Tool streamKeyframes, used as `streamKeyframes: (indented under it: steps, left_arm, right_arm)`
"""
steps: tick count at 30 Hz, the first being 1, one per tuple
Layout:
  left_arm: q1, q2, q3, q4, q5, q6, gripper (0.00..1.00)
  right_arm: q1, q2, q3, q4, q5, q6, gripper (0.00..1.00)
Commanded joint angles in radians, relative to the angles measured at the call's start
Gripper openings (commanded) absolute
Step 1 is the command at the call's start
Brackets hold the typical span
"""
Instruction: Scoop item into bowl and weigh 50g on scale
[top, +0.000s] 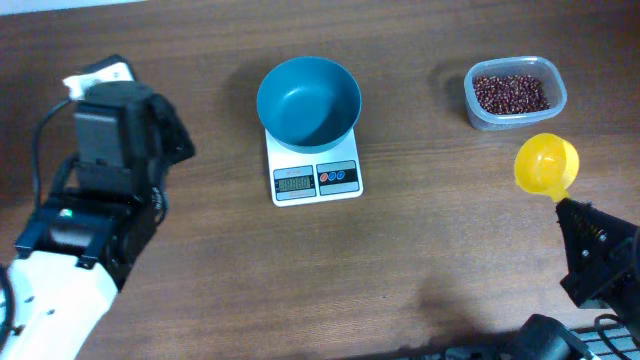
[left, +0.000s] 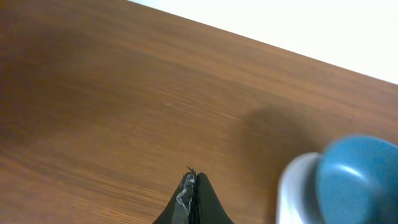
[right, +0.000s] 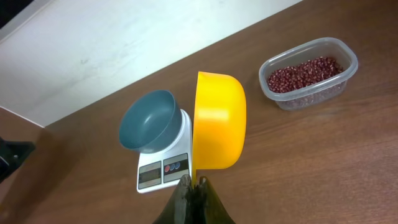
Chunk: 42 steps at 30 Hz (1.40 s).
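Note:
The light-blue bowl (top: 308, 100) sits empty on the white scale (top: 315, 178) at the table's middle; both also show in the right wrist view, bowl (right: 147, 119) and scale (right: 163, 171). The red-brown beans (top: 510, 94) lie in a clear tub (top: 515, 117) at the back right, also seen in the right wrist view (right: 305, 73). My right gripper (right: 194, 182) is shut on the handle of a yellow scoop (top: 546, 165), empty, held in front of the tub. My left gripper (left: 192, 180) is shut and empty, left of the bowl (left: 360, 180).
The left arm's black body (top: 115, 150) stands at the left of the table. The right arm (top: 595, 250) is at the front right corner. A pale wall runs behind the table's far edge (right: 93, 50).

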Motion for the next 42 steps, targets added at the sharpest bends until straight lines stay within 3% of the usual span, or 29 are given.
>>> streamKeyframes:
  steps: [1,5,7,10,12,14,15,16,19,23,27,30,35,40,42]
  left_arm:
    - [0.047,0.003,0.000,0.009,-0.008,0.005,0.00]
    - [0.047,0.013,0.000,0.063,-0.008,0.071,0.01]
    - [0.047,0.014,0.000,0.079,-0.008,0.073,0.11]
    - [0.047,0.014,0.000,0.064,-0.007,0.077,0.14]
    - [0.047,0.014,0.000,0.050,0.034,0.167,0.22]
    - [0.047,0.014,0.001,0.035,0.126,0.253,0.42]
    - [0.047,0.014,0.002,0.036,0.172,0.253,0.74]
    - [0.048,0.014,0.004,0.036,0.194,0.253,0.99]
    - [0.047,0.014,0.042,0.036,0.225,0.356,0.99]
    - [0.048,0.014,0.060,0.036,0.304,0.356,0.99]
    - [0.056,0.021,0.123,-0.041,0.347,0.430,0.99]
    - [0.137,0.039,0.142,-0.079,0.500,0.429,0.99]
    - [0.178,0.038,0.142,-0.136,0.671,0.439,0.99]
    - [0.177,0.038,0.143,-0.358,0.646,0.432,0.99]
    - [0.177,0.037,0.183,-0.384,0.787,0.671,0.99]
  right_arm:
    - [0.005,-0.003,0.009,-0.001,0.076,0.004,0.04]
    - [0.005,-0.003,0.006,0.000,0.170,0.004,0.04]
    - [0.005,-0.003,-0.002,0.006,0.216,0.004,0.04]
    - [0.005,-0.003,-0.011,0.008,0.278,0.005,0.04]
    - [0.005,-0.003,-0.011,0.008,0.283,0.008,0.04]
    - [0.005,-0.003,-0.011,0.027,0.283,0.007,0.04]
    - [0.005,-0.003,-0.011,0.039,0.283,0.008,0.04]
    - [0.005,-0.003,-0.011,0.039,0.283,0.007,0.04]
    - [0.005,-0.002,-0.011,0.037,0.282,0.007,0.04]
    - [0.005,-0.002,-0.033,-0.006,0.212,0.007,0.04]
    - [0.005,-0.001,-0.039,-0.008,0.195,0.007,0.04]
    - [0.005,0.048,-0.053,0.003,0.195,0.003,0.04]
    - [0.004,0.314,-0.051,0.214,0.196,0.003,0.04]
    - [-0.022,0.378,-0.049,0.369,0.323,0.003,0.04]
    - [-0.074,0.378,-0.049,0.373,0.316,0.003,0.04]
